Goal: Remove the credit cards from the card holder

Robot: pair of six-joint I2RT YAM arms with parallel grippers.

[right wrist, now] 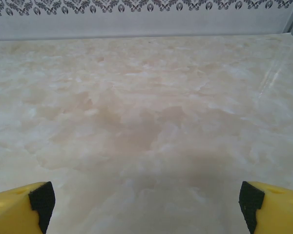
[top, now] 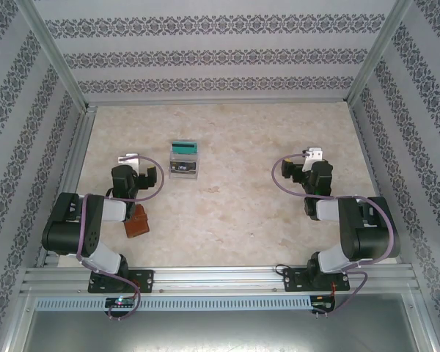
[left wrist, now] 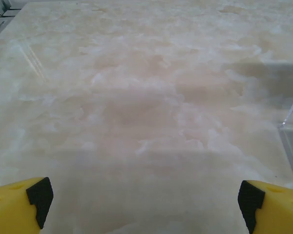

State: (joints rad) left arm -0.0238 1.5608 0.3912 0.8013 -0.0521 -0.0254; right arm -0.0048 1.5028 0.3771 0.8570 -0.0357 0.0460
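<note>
Notably, the card holder (top: pixel 136 222) lies apart, behind the spread left tool (top: pixel 136 169).

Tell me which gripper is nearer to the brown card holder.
Left. The left gripper is just beyond the card holder; the right gripper is far off to its right.

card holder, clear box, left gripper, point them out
card holder (top: pixel 137 222), top external view, on its exposed brown leather face
clear box (top: pixel 184 167), top external view, centre of its clear body
left gripper (left wrist: pixel 145 201), left wrist view, midway between its fingertips
</note>
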